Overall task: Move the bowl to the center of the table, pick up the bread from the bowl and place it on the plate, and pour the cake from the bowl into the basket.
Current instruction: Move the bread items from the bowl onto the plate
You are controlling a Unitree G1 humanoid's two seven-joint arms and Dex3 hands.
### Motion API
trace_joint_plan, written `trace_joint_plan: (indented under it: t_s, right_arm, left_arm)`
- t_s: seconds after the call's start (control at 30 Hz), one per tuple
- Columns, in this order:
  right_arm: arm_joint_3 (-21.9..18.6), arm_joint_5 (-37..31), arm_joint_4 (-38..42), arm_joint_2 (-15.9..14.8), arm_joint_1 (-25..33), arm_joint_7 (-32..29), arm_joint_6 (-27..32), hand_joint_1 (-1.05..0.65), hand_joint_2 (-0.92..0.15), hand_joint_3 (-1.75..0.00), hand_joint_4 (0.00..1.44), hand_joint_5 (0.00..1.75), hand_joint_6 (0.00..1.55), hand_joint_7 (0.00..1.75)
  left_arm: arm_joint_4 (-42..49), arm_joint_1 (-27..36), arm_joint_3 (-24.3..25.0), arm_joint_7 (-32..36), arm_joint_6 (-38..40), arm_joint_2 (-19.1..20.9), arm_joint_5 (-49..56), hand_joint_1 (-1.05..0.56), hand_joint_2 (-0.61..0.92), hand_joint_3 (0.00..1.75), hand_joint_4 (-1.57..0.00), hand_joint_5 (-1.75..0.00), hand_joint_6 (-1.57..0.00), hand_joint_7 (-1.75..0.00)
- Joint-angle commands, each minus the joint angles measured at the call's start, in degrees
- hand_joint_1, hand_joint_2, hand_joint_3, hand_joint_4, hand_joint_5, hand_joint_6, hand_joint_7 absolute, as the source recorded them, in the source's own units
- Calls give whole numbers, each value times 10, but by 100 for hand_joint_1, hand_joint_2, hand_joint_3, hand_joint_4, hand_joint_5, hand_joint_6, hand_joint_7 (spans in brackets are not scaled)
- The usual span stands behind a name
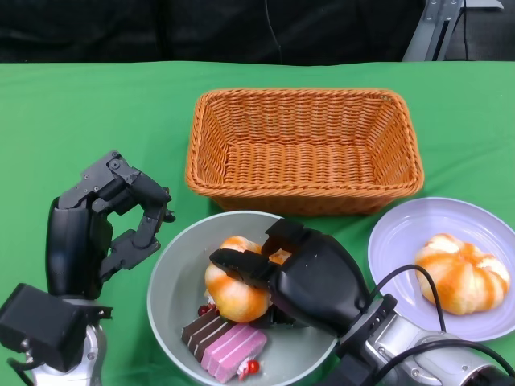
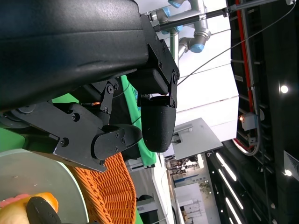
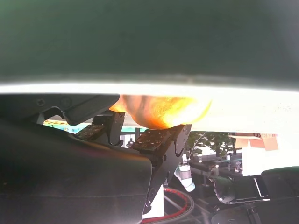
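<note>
Two breads: one on the plate (image 1: pixel 402 241), one in the bowl (image 1: pixel 173 281).

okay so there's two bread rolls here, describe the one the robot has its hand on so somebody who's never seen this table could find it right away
Start at the orange wicker basket in the middle of the green table; the grey bowl sits just in front of it. Inside, the orange-and-white bread roll is gripped by the right hand, beside a brown and pink cake. The other roll lies alone on the lilac plate.
</note>
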Motion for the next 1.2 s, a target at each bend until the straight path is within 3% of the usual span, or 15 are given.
trace_joint_plan:
  t_s: [0.03,0.17,0.2,0.23,0.27,0.3,0.37,0.43,0.57,0.67,0.77,1.2]
  right_arm:
    - [-1,5,1,-6,8,-6,-7,-32,-92,-1,71,132,112,9]
    - [-10,19,1,-7,6,-35,-35,-28,-91,0,69,147,116,11]
    - [-12,22,-1,-7,5,-42,-41,-25,-91,0,67,154,109,33]
    - [-15,25,-1,-7,4,-47,-47,-23,-91,-1,64,163,82,91]
    - [-18,29,-1,-7,4,-51,-53,-22,-91,0,63,167,70,116]
    - [-21,32,-3,-8,3,-52,-57,-21,-92,0,62,169,63,132]
    - [-27,37,-4,-8,4,-58,-67,-18,-92,-4,61,173,57,142]
    - [-34,43,-9,-9,6,-59,-76,-15,-91,-4,60,174,56,144]
    - [-46,55,-27,-17,13,-48,-90,-16,-92,-7,63,165,61,127]
    - [-61,71,-54,-26,22,-26,-103,-20,-92,-12,69,149,71,97]
    - [-74,84,-84,-34,33,1,-108,-24,-92,-13,71,137,77,82]
    - [-147,122,-225,-60,112,51,-120,-20,-90,-2,80,129,89,68]
  left_arm:
    - [5,-1,5,6,-5,7,-4,-7,77,75,-76,-156,-71,-145]
    - [7,-1,7,2,-3,7,-8,-6,78,74,-77,-155,-72,-143]
    - [8,-1,7,3,-4,8,-9,-6,78,74,-77,-155,-72,-143]
    - [10,-2,8,2,-4,8,-9,-6,78,73,-77,-155,-72,-142]
    - [12,-3,9,2,-6,10,-9,-6,78,72,-77,-155,-72,-142]
    - [15,-4,9,1,-8,11,-8,-6,78,72,-77,-154,-72,-142]
    - [19,-5,10,0,-11,13,-8,-7,78,73,-77,-154,-72,-141]
    - [22,-7,10,0,-13,15,-7,-7,77,74,-77,-154,-73,-141]
    - [25,-7,10,1,-14,16,-7,-6,77,74,-78,-153,-73,-141]
    - [29,-9,11,-2,-13,17,-12,-6,78,73,-78,-153,-73,-140]
    - [34,-11,11,-10,-15,18,-22,-5,80,71,-77,-153,-73,-139]
    - [42,-18,11,-8,-14,22,-20,-7,80,69,-77,-155,-73,-141]
